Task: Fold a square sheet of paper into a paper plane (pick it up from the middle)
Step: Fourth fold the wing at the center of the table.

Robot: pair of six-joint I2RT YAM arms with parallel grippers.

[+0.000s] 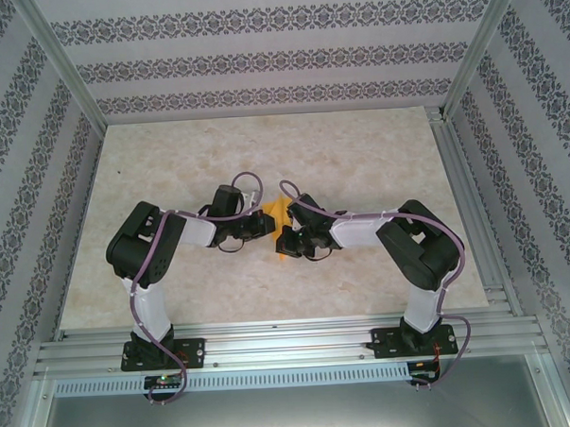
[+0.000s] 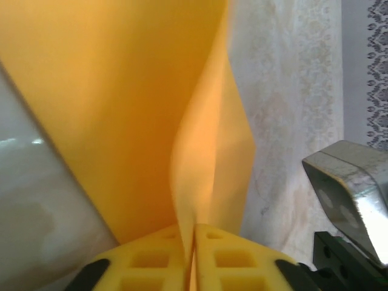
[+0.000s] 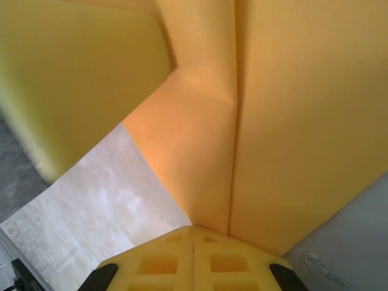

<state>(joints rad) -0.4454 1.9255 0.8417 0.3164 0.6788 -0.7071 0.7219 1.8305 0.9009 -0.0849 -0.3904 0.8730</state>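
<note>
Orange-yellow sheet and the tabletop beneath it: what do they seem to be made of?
The sheet looks like thin, matte, plain paper: it holds sharp creases and glows where light passes through a raised fold. The tabletop is a smooth beige surface with marble-like veining and a slight sheen. It is probably printed laminate or stone-look board, but the look leaves that open.

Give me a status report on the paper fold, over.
Left gripper slightly open around the paper. Right gripper shut on it. Paper creased, between both. Nothing seen in the way.
</note>
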